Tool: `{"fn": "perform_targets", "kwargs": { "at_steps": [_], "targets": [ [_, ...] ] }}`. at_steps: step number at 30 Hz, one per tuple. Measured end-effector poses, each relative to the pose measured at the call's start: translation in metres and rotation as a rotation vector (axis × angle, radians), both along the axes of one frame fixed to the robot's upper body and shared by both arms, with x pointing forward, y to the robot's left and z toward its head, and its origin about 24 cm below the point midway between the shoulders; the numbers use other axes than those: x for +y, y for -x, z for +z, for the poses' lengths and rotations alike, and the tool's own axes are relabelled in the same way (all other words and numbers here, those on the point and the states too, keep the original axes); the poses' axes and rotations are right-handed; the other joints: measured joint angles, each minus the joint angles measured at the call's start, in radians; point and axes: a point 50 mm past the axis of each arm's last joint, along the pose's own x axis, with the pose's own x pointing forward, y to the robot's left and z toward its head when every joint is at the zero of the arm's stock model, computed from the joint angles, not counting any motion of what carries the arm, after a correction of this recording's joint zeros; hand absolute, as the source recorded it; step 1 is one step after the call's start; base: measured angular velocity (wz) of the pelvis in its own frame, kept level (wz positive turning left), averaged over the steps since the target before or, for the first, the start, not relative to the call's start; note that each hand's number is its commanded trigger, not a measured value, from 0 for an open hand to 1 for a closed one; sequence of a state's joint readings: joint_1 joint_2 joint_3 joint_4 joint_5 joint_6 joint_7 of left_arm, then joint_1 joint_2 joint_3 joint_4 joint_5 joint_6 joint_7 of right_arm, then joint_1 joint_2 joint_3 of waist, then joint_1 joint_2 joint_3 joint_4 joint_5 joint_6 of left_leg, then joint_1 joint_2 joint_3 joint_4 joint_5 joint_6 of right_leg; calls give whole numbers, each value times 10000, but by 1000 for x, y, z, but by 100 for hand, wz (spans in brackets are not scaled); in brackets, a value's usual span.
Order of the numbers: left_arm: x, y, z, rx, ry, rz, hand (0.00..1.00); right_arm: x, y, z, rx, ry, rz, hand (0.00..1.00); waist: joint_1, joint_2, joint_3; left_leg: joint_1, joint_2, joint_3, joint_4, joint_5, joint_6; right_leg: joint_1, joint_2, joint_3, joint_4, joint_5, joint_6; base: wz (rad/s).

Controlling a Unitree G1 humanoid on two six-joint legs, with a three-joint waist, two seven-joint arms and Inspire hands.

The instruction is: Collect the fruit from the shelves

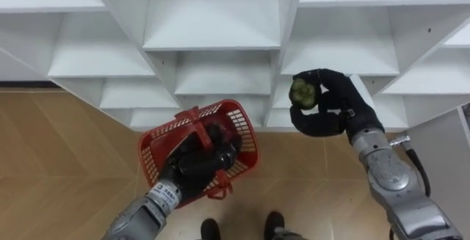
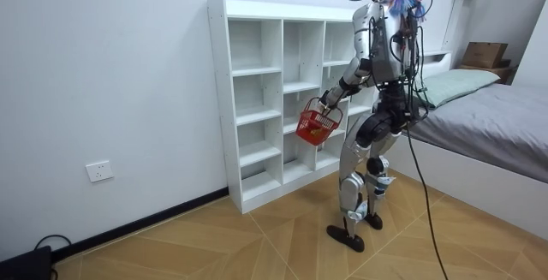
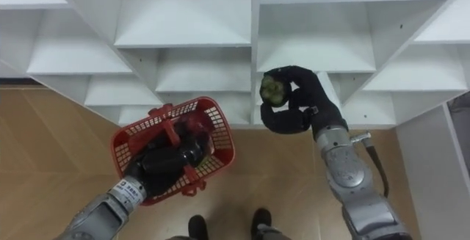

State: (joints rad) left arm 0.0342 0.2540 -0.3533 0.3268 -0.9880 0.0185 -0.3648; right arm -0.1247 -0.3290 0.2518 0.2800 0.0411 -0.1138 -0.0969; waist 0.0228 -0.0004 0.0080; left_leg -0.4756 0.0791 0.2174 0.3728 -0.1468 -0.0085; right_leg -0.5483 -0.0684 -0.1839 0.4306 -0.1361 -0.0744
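Green fruit (image 1: 302,92), bumpy skin, is held in my right hand (image 1: 334,114), fingers and thumb curled round it. The hand is raised in front of the white shelf unit (image 1: 213,20), just off a middle compartment. My left hand (image 1: 200,161) is closed round the handle (image 1: 200,125) of the red basket (image 1: 248,143), which hangs over the wooden floor (image 1: 66,144), to the left of the fruit and apart from it. In the room view I stand close to the shelves with the basket out in front. The hand hides the basket's inside, so I can't tell what lies there. Likely step: carry the fruit across and drop it in. Risks: the fruit looks gripped near the fingertips, so turning the wrist could let it slip to the floor. My left hand and the handle cover much of the opening, so a release off-centre could bounce the fruit off them and out. The basket hangs tilted from one hand and may swing. My right forearm is near a shelf edge and could clip it.
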Motion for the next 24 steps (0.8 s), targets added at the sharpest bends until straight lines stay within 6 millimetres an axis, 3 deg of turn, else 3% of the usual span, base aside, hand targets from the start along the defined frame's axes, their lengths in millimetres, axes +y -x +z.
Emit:
{"fn": "perform_targets", "kwargs": {
  "at_steps": [11,19,24],
  "targets": [
    [-3,1,0,14,89,-13,100,7,6,-4,212,-600,238,100,118,19,5,-4,115,5,27,-4,-1,119,45,-94,-182,59,16,1],
    [-10,1,1,-32,351,3,100,19,6,-1,126,-1003,670,100,93,257,6,-29,125,-12,33,-6,-4,107,61,-89,-180,62,10,0],
    [-17,1,1,-87,619,42,100,32,7,-1,228,-1445,1204,100,79,269,4,-22,130,-20,27,-5,-6,138,91,-97,-245,89,-4,0]
  ]
}}
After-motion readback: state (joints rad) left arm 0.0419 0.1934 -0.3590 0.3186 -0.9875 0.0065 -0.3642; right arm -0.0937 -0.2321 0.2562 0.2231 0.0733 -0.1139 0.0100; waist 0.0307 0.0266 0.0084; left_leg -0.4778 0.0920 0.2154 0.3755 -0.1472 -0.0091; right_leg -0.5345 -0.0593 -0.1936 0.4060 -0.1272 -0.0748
